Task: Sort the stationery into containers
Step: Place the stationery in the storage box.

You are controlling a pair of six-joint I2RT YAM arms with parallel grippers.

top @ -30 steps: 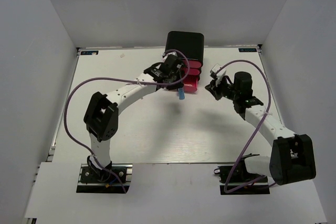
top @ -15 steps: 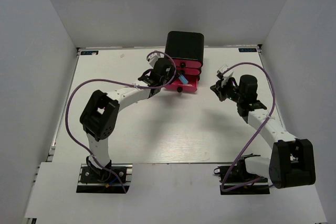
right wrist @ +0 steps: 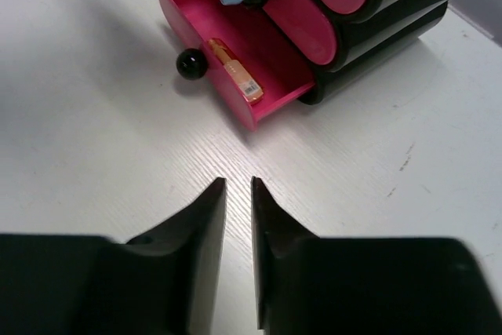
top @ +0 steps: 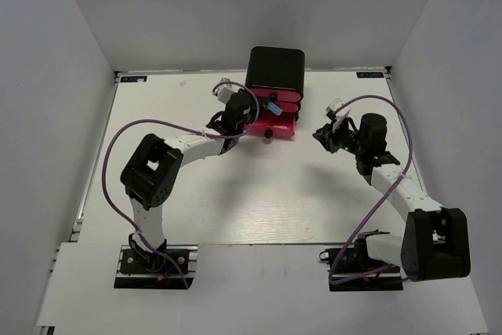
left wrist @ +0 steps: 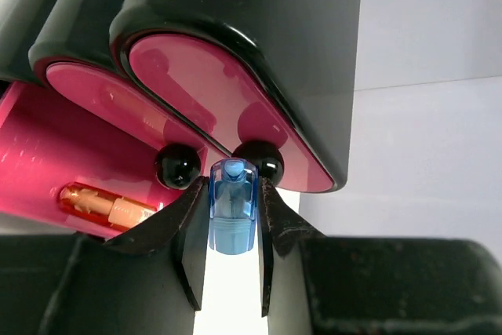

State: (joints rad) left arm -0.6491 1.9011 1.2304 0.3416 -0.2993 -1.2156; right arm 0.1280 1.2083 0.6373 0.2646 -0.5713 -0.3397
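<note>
Beside two black knobs (left wrist: 179, 167), left gripper (left wrist: 233, 229) pinches the blue capsule (left wrist: 231, 202).

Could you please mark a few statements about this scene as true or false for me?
The left gripper holds a blue capsule piece. True.
The lowest pink drawer is shut. False: it is pulled open.
An orange piece lies in that open drawer. True.
The right gripper grips a yellow pen. False: it holds nothing.
The top drawer is shut. True.
</note>
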